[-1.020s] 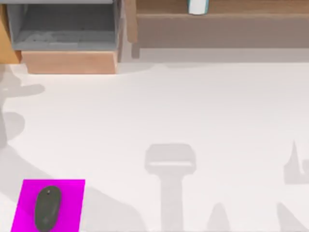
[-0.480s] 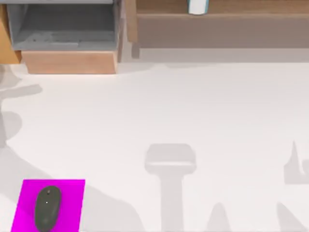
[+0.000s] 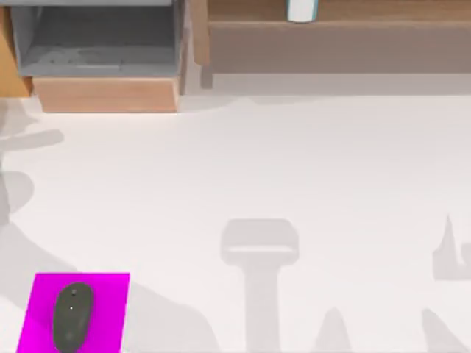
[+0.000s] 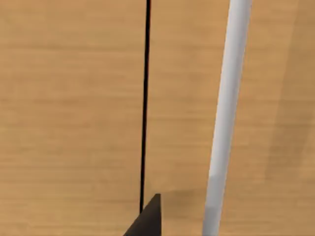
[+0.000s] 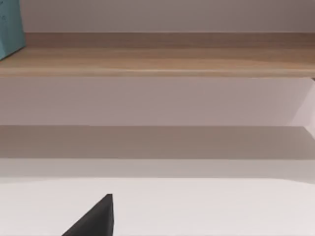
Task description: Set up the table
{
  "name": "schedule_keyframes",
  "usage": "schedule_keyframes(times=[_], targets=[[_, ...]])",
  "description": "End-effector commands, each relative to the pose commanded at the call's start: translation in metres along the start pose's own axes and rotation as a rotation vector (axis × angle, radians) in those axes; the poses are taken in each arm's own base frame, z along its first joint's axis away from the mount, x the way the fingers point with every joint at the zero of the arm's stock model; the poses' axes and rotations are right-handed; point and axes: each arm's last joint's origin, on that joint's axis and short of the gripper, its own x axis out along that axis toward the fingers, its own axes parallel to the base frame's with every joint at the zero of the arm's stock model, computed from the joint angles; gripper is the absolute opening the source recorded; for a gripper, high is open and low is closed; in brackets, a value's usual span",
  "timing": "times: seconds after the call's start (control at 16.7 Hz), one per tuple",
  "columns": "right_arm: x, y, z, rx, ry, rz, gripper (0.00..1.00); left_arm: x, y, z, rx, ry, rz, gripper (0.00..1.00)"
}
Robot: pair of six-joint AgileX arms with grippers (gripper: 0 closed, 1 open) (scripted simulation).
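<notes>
Table (image 3: 294, 162) spread below right gripper (image 5: 93, 219), ahead of shelf unit (image 5: 157, 54). Left gripper (image 4: 147, 221) pressed near wood panel; collision risked. Finger states cannot be told.

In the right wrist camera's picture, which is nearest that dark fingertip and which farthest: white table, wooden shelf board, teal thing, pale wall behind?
From the right gripper's fingertip:
1. table, just beneath and ahead.
2. wooden shelf board, raised beyond the table; the teal thing stands on it off to one end, too close to call between them.
3. pale wall, behind the board.
</notes>
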Motion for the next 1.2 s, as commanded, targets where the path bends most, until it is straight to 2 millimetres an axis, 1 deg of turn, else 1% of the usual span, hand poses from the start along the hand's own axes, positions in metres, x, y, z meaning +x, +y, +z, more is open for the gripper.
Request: schedule_keyframes(times=[0.48,0.84,0.96,1.02,1.08,1.2], targets=[[0.0,0.0,0.0,0.0,0.0,0.0,1.0,-0.036,-0.003,-0.001,0.0,0.003,-0.001,1.0],[0.0,0.0,0.0,0.0,0.0,0.0,1.0,-0.036,-0.005,0.001,-0.004,-0.001,-0.007,1.0],[0.0,0.0,0.0,0.0,0.0,0.0,1.0,-0.033,-0.002,0.018,-0.041,-0.01,-0.013,1.0],[0.0,0.0,0.0,0.0,0.0,0.0,1.0,-0.03,-0.002,0.031,-0.074,-0.016,-0.023,1.0],[0.0,0.0,0.0,0.0,0.0,0.0,1.0,-0.028,-0.003,0.045,-0.11,-0.022,-0.033,1.0],[0.0,0.0,0.0,0.0,0.0,0.0,1.0,-0.024,-0.009,0.083,-0.199,-0.039,-0.067,1.0]])
